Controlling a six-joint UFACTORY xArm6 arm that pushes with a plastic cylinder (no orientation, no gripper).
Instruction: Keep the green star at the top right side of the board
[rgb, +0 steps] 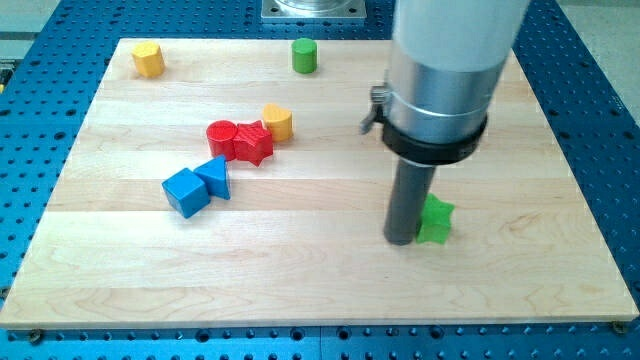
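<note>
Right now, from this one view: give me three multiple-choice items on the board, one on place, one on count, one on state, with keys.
1. Where is the green star?
A. Top right corner
B. Lower right part of the board
C. Far left edge

2. How many blue blocks are there?
A. One
B. Two
C. Three

3. How does my tip stand to the green star?
A. Right beside it, on its left in the view
B. Far off, near the yellow blocks
C. Out of view

Key: 1 B, the star sits low on the view's right. 2 B, a blue cube and a blue triangle. 3 A, the rod's end stands against the star's left side.
</note>
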